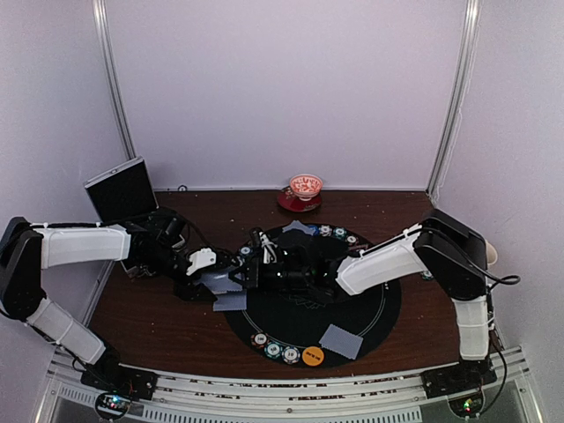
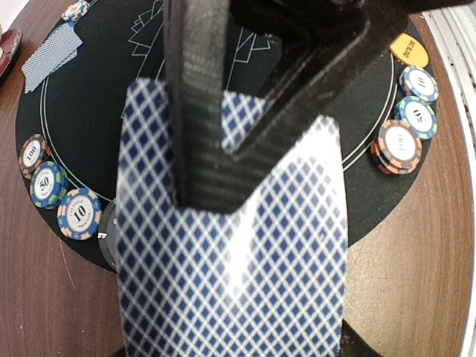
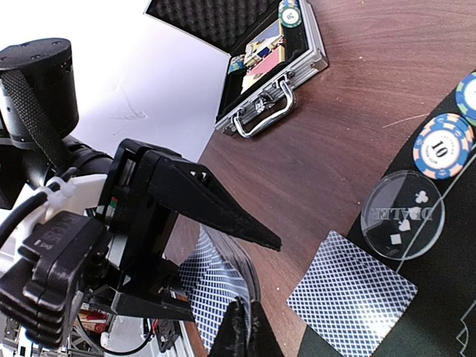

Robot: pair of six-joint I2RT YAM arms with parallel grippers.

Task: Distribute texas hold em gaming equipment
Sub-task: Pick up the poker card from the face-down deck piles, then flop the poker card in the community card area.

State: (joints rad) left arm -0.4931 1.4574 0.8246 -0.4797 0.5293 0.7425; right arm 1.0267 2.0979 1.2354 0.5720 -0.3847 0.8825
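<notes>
Nearest me, on the near rim of the round black mat [image 1: 379, 317], I see a row of small stripe-edged poker chips [image 1: 273, 347], an orange marker disc [image 1: 312, 356] and a single face-down playing card [image 1: 341, 341]. Further in, over the mat's left edge, the left tool [image 1: 231, 273] is clamped on a stack of blue diamond-backed playing cards [image 2: 238, 282], raised off the brown wooden worktop [image 1: 159, 317]. The right tool [image 3: 236, 331] is clenched, its tips against that stack; I cannot tell whether it pinches a card. Beyond, more chips [image 1: 339, 233] and a pair of cards [image 1: 298, 227] lie at the far rim.
</notes>
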